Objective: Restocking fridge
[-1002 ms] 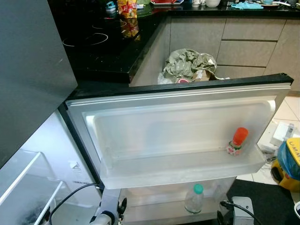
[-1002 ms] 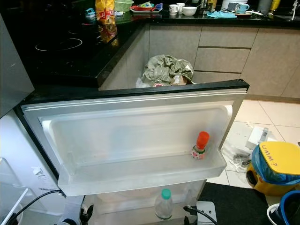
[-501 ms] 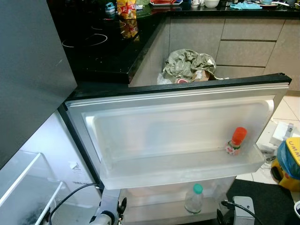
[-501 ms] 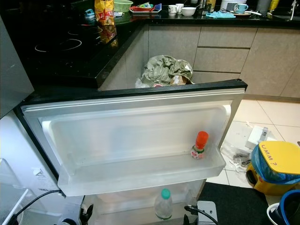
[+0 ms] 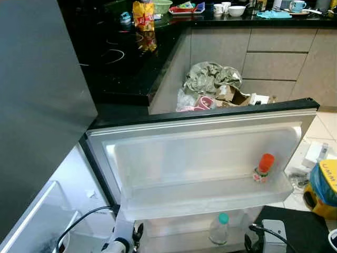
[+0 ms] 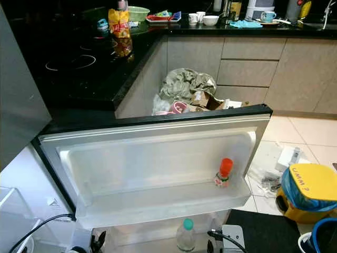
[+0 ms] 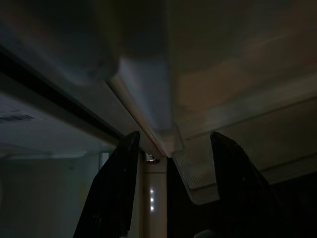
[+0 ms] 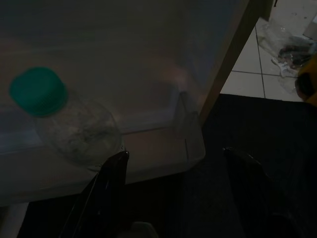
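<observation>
My view had risen and drawn back; the fridge door (image 5: 205, 153) stood open. Orange-capped bottle (image 5: 261, 168) shelved at its right end, green-capped bottle (image 5: 219, 229) below. My left pincer (image 7: 171, 193) and right pincer (image 8: 178, 198) hung released, empty; restocking barely begun.

A crumpled grey-green bag (image 6: 187, 84) sits against the cabinet under the black worktop (image 6: 95, 68). On the worktop stand a yellow snack packet (image 6: 119, 22), a green basket (image 6: 138, 11) and white cups (image 6: 199, 17).
</observation>
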You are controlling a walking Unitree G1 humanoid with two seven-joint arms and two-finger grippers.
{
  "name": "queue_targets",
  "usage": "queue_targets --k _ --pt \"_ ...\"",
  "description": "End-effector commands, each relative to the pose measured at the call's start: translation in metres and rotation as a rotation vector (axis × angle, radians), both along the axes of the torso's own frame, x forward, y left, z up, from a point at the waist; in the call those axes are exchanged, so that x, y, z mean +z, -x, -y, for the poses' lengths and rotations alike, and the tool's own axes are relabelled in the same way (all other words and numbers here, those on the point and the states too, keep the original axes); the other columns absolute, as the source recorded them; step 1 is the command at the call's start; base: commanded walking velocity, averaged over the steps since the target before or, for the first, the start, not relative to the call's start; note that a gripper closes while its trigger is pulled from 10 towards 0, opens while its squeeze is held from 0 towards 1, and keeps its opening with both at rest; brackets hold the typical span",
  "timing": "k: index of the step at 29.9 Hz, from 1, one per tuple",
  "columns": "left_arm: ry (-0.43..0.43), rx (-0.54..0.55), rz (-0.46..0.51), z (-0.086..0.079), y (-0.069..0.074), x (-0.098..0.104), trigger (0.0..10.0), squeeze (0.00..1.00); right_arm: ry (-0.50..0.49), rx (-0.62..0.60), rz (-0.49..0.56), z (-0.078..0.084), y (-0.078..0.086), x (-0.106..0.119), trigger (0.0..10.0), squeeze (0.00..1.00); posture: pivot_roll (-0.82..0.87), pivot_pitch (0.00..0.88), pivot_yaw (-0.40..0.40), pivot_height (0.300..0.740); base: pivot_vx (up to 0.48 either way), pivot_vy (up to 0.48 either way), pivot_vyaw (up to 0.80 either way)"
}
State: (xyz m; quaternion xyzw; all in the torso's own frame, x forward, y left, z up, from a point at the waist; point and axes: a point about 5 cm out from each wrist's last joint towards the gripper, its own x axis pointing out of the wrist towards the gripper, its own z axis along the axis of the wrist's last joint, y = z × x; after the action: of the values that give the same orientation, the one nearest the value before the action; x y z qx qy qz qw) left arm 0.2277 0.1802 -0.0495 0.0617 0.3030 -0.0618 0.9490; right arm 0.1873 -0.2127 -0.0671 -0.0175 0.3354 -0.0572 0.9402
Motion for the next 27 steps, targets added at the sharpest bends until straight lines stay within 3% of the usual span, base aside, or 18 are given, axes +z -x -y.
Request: queue_targets --k 1,13,27 --pt "0.001 0.005 0.019 -0.001 -0.0026 0.0025 10.0 0.0 0.0 -0.002 0.009 0.0006 -0.0003 0.0005 10.0 0.0 -0.06 0.0 0.016 0.665 0.0 0.0 0.0" --pt "-0.021 -0.019 0.004 -0.0024 0.0007 0.0003 10.0 0.0 -0.035 -0.004 0.016 -0.0019 0.0031 -0.0007 10.0 0.0 -0.06 0.0 0.018 0.665 0.0 0.0 0.0" --pt "0.003 0.012 0.024 -0.0077 0.003 0.0011 10.0 0.0 -0.039 0.003 0.016 -0.0035 0.0062 -0.0021 10.0 0.0 -0.05 0.0 0.028 0.72 0.0 0.0 0.0"
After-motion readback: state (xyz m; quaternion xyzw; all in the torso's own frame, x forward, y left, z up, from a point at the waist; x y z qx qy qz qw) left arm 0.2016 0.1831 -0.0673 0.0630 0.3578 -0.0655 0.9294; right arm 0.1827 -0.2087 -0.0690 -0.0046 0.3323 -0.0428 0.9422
